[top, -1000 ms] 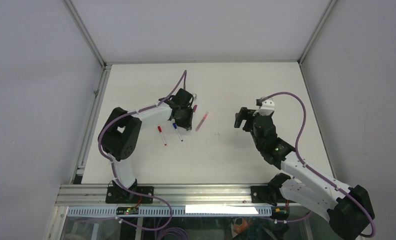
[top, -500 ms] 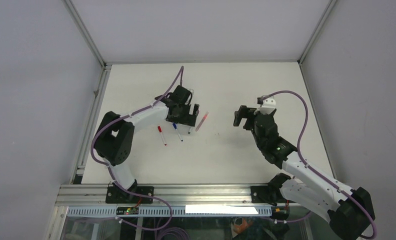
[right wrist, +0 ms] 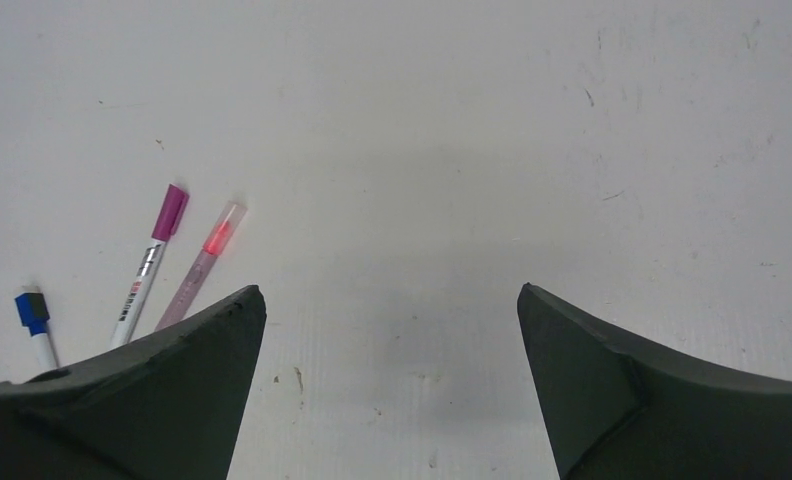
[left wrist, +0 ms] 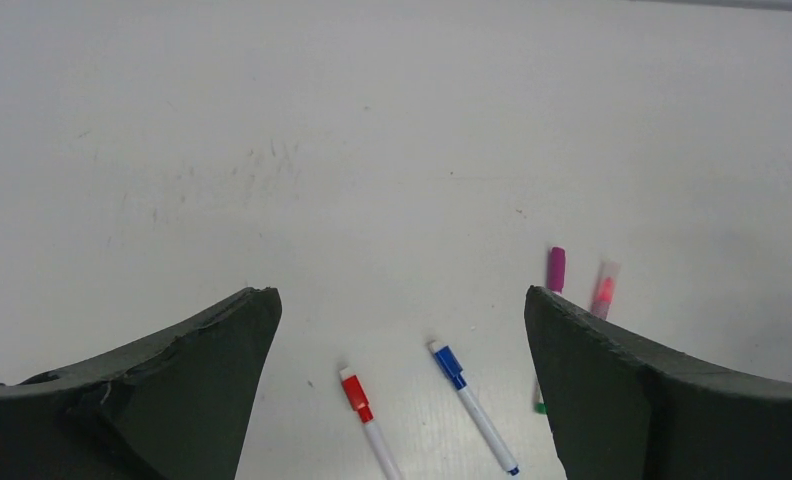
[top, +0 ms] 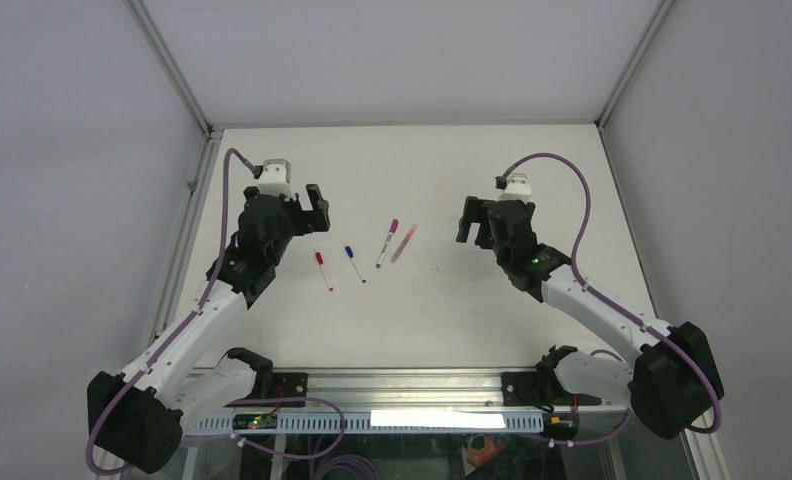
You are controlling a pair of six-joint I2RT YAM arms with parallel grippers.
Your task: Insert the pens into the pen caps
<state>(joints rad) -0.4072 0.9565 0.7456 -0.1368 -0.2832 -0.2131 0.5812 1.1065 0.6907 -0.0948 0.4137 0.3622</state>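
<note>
Four pens lie in a row at mid-table, each with a cap on. They are a red-capped pen [top: 323,270], a blue-capped pen [top: 355,263], a magenta-capped pen [top: 386,242] and a translucent pink pen [top: 404,242]. My left gripper [top: 307,212] hovers open, left of the row and above the table. Its wrist view shows the red pen [left wrist: 364,412] and blue pen [left wrist: 472,405] below the gap in the left gripper [left wrist: 400,300]. My right gripper [top: 475,226] hangs open to the right of the row, with bare table under the right gripper [right wrist: 390,292]. The magenta pen [right wrist: 152,262] and pink pen [right wrist: 200,262] lie off to its left.
A white table [top: 492,300] stands inside grey walls, with an aluminium rail [top: 187,230] along its left side. Both arm bases sit at the near edge.
My left gripper opened and drew back to the left, leaving the magenta-capped pen lying beside the pink one. My right gripper opened fully and shifted slightly away from the near edge.
</note>
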